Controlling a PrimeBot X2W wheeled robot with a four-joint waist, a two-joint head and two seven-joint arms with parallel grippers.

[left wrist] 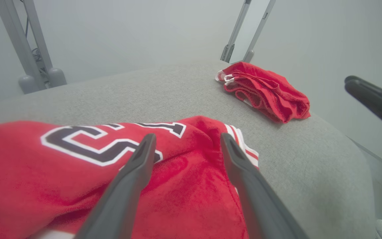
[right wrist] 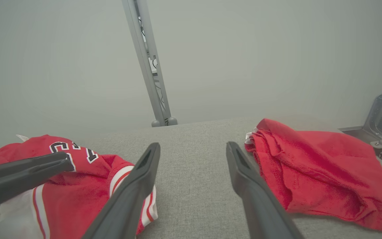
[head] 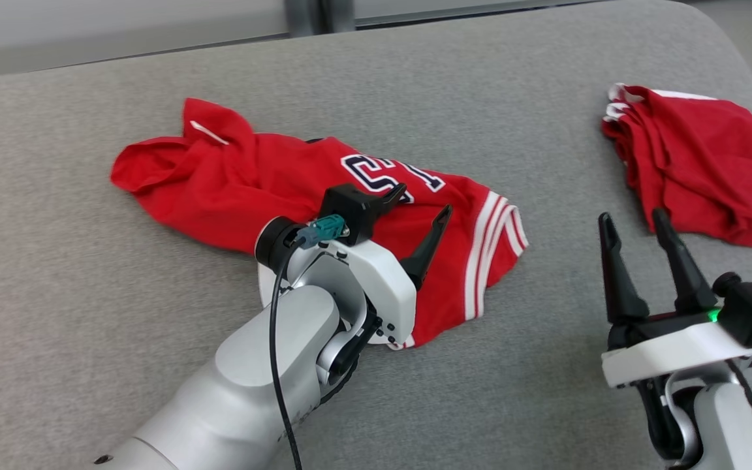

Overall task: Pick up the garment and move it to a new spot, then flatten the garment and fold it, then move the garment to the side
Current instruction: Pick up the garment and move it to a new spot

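Although part of the print is lost in folds, dark numerals with a white outline are seen on the red knit sports jersey with white-striped trim [head: 219,183]; the digits cannot be read with certainty. The jersey is spread, crumpled, at the middle of the grey fabric-covered desk [head: 89,313], with its striped hem turned toward the right side.

Left pincer [head: 423,203]: fingers are held moderately wide apart and nothing is gripped between them. It is positioned over the jersey near the numerals, pointing toward the striped hem. In the left wrist view the two fingertips [left wrist: 149,139] are seen against the red cloth [left wrist: 18,172]; contact with the cloth cannot be confirmed. A teal connector [head: 325,228] is noted on the left wrist.

Right pincer [head: 632,219]: fingers are spread and empty, held above bare desk between the two garments. A green light [head: 713,316] is lit at its base.

A second red garment with white edging [head: 696,163], loosely folded, is placed near the far right corner of the desk, well apart from the jersey. Grey metal frame legs [right wrist: 151,66] are seen beyond the far edge.
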